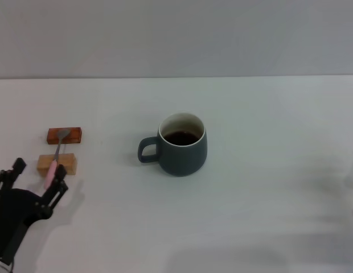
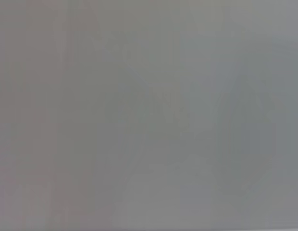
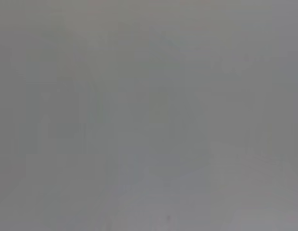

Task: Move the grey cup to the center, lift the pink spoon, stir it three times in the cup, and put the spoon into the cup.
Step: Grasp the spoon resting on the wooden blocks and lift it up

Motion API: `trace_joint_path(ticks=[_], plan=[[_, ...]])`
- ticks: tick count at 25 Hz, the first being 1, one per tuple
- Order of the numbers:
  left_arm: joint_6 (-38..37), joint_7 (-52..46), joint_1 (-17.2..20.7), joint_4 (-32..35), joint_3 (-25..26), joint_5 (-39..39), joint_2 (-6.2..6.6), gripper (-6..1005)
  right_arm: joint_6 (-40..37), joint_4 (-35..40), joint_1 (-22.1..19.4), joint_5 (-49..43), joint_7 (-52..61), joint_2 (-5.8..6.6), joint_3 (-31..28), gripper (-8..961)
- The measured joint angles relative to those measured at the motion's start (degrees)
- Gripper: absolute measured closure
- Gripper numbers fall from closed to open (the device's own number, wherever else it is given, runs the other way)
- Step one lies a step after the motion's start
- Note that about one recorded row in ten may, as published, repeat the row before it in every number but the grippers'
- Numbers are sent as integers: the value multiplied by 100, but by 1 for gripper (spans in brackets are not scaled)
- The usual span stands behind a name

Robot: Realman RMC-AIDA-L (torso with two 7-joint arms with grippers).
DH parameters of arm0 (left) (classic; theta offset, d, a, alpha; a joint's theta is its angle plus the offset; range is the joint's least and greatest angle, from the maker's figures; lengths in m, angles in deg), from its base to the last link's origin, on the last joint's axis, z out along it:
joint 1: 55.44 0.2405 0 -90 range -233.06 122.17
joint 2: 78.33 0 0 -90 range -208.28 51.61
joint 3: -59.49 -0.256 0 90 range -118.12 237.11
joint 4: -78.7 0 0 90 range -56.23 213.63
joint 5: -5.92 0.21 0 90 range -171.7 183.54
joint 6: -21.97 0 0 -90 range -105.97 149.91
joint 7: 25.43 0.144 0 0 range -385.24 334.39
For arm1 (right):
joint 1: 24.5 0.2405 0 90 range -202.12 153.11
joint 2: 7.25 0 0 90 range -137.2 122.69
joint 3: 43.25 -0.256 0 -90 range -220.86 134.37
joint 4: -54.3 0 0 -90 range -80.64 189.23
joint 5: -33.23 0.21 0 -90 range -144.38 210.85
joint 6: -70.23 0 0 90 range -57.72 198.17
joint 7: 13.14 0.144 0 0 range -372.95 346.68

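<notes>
White tabletop point(image 1: 250, 227), plain grey wall behind. Grey cup point(image 1: 183, 149) standing near mid-table, upright, handle toward the robot's left, dark liquid inside; first step judged done. Pink spoon point(image 1: 54, 162) well left of cup, bridging a tan block point(image 1: 57, 164) and a brown block point(image 1: 64, 135). Left gripper point(image 1: 37, 176) at the handle end, jaws spread, nothing held. Spoon pickup judged not yet done; next: close on handle, lift clear. Right gripper unseen; wrist views blank

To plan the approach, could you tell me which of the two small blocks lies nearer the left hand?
The tan block, under the pink spoon's handle; the reddish-brown block lies farther from the left hand.
</notes>
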Motion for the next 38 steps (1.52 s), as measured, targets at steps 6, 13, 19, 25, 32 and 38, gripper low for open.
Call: trace_joint_path(ticks=[6,13,19,25,32,38], plan=[[305,126,-143,0,-153,-8,-14,143,-6,45,-25,1,-3,2,-93,953],[551,419,-178,-30,-101,-44,-30,144,-7,52,-30,1,-4,2,-96,953],[891,443,-242,-6,-36,-56,-20,145,8,52,-21,1,-4,2,-96,953],[1153,445,-323,7,-26,-56,-20,147,29,52,-11,1,-4,2,-74,953],[1183,448,-362,17,38,-60,-26,148,33,45,-5,1,-4,2,-53,954],[1191,449,-379,9,58,-88,-22,149,33,43,-9,1,-3,2,-44,954]])
